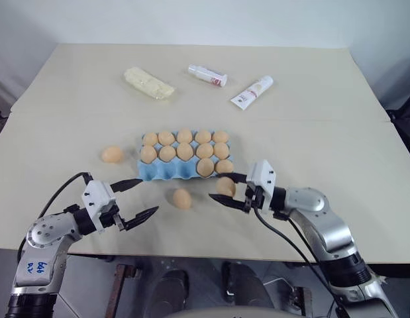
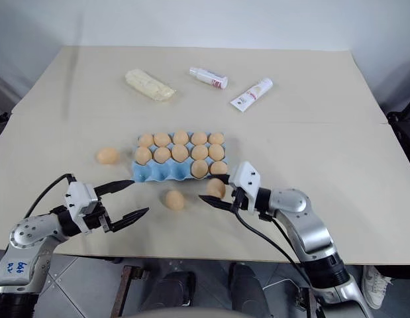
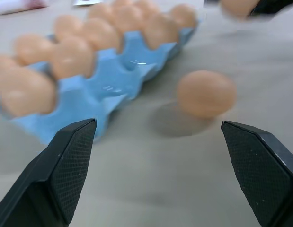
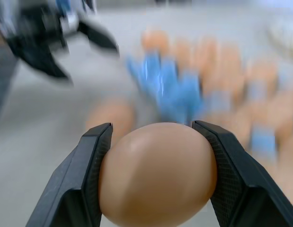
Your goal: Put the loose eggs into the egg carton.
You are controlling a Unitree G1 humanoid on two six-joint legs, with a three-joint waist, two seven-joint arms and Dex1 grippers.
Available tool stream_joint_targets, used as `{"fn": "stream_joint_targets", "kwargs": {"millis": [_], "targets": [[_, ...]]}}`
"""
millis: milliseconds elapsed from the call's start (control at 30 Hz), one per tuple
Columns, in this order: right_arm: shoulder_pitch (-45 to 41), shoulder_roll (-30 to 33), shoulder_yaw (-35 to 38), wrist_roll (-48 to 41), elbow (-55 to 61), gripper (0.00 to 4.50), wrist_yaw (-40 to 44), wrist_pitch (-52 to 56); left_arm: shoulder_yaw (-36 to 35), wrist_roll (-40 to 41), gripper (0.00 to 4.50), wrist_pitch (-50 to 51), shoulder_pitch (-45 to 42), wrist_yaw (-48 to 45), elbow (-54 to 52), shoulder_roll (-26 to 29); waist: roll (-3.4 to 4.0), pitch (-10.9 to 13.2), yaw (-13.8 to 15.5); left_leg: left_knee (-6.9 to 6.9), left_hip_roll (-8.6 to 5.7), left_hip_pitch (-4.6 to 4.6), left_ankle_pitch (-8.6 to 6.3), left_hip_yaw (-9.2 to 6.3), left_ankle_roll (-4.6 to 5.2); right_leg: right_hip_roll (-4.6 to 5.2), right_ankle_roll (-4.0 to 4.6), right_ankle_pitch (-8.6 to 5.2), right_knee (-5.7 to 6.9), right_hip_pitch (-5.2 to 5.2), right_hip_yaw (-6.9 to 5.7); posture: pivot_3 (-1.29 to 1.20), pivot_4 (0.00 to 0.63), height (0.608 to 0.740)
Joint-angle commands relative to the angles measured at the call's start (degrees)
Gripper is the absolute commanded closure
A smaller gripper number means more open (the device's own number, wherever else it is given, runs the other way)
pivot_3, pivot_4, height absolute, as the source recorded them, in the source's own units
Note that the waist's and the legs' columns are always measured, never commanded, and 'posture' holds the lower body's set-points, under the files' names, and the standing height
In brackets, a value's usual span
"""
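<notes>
your right gripper (image 1: 229, 189) has its jaws clamped on an egg (image 1: 225, 186), one finger on each side, held just off the front right corner of the egg carton (image 1: 166, 171). your left gripper (image 1: 136, 197) sits near the front left of the carton with jaws wide apart and nothing between them. the blue carton is mid worktop (image 1: 337, 146), its back two rows full of eggs, plus two eggs in the front row at the right end; the other front cups look bare. two loose eggs lie on the worktop: one (image 1: 182, 198) just in front of the carton, between your two grippers, and one (image 1: 112, 154) off the carton's left side, close but apart from it. further back you've got a pale yellow lumpy block (image 1: 149, 83), a small white bottle (image 1: 208, 75) and a white tube (image 1: 252, 91), all well apart from the carton.
</notes>
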State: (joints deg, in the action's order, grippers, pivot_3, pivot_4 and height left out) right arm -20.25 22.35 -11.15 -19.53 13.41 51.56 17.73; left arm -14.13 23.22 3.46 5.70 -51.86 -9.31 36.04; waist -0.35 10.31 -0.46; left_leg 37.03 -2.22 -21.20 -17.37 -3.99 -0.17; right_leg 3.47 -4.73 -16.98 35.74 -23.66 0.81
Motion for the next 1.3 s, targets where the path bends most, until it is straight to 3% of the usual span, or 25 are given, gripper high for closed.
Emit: {"fn": "stream_joint_targets", "kwargs": {"millis": [33,267,300,433,467,667,967,1133,1300], "targets": [[-6.2,-3.9,-2.4,1.3,-2.8,2.11,-2.3,0.6,-3.9,1.2,0.00,-0.4,3.0,1.2,-0.8,0.1,0.00,0.0,0.0,0.00,0.00,0.00,0.00,0.00,0.00,0.00,0.01,0.00,0.00,-0.01,0.00,0.00,0.150,0.740],[-16.7,-11.9,-6.3,10.3,-21.2,2.11,-8.0,-5.9,-3.7,0.8,0.00,-0.9,5.2,3.0,-2.4,-1.3,-0.01,0.0,0.2,-0.01,-0.06,-0.06,-0.01,0.00,0.00,0.05,0.04,-0.02,-0.09,-0.02,-0.05,0.00,0.150,0.740],[-17.5,-12.7,-6.5,10.8,-22.6,1.39,-8.3,-6.6,-3.6,0.8,0.00,-0.8,5.3,3.3,-2.7,-1.5,-0.01,0.0,0.1,-0.02,-0.07,-0.06,-0.01,0.01,0.00,0.05,0.03,-0.01,-0.08,-0.03,-0.04,0.00,0.150,0.740],[-18.5,-14.5,-6.5,11.7,-24.9,0.12,-8.2,-8.6,-3.2,0.6,0.00,-0.8,5.8,4.1,-3.5,-2.3,-0.01,0.0,0.1,-0.13,-0.04,-0.08,-0.02,0.00,-0.04,0.02,0.08,-0.04,-0.04,-0.12,-0.08,0.00,0.150,0.740],[-18.2,-14.5,-6.2,11.6,-24.5,0.05,-8.0,-8.8,-3.1,0.6,0.00,-0.7,6.0,4.3,-3.7,-2.5,-0.01,0.0,0.1,-0.15,-0.04,-0.08,-0.03,0.01,-0.05,0.01,0.08,-0.05,-0.04,-0.15,-0.08,0.00,0.150,0.740],[-10.4,-8.4,-2.9,4.0,-10.1,0.05,-0.1,-7.7,-2.5,0.8,0.00,-0.5,6.4,4.6,-4.6,-3.0,-0.01,0.0,0.3,-0.14,-0.03,-0.10,-0.04,0.00,-0.05,0.01,0.08,-0.05,-0.07,-0.13,-0.10,0.00,0.150,0.740],[12.1,9.8,12.0,-4.4,2.8,0.05,9.8,-13.2,-2.4,1.4,0.00,0.5,4.2,2.4,-1.9,-0.9,-0.01,0.0,0.7,-0.10,0.00,-0.05,-0.07,-0.10,0.02,0.03,0.09,-0.06,-0.22,0.08,-0.19,0.00,0.150,0.740],[21.7,13.6,18.9,-6.6,1.2,0.05,13.3,-18.7,-3.2,2.7,0.00,2.2,3.1,-1.0,0.3,1.8,-0.01,0.0,0.2,-0.09,0.05,0.00,-0.07,-0.03,0.01,-0.01,0.09,-0.06,-0.17,0.09,-0.13,0.00,0.150,0.740],[21.6,13.0,19.3,-5.9,0.8,0.05,11.3,-19.6,-1.5,3.0,0.00,2.8,0.9,-2.1,0.4,2.0,0.00,0.0,0.5,0.03,0.06,0.06,-0.04,0.00,0.01,0.00,0.09,-0.04,-0.05,0.13,-0.07,0.00,0.150,0.740]]}}
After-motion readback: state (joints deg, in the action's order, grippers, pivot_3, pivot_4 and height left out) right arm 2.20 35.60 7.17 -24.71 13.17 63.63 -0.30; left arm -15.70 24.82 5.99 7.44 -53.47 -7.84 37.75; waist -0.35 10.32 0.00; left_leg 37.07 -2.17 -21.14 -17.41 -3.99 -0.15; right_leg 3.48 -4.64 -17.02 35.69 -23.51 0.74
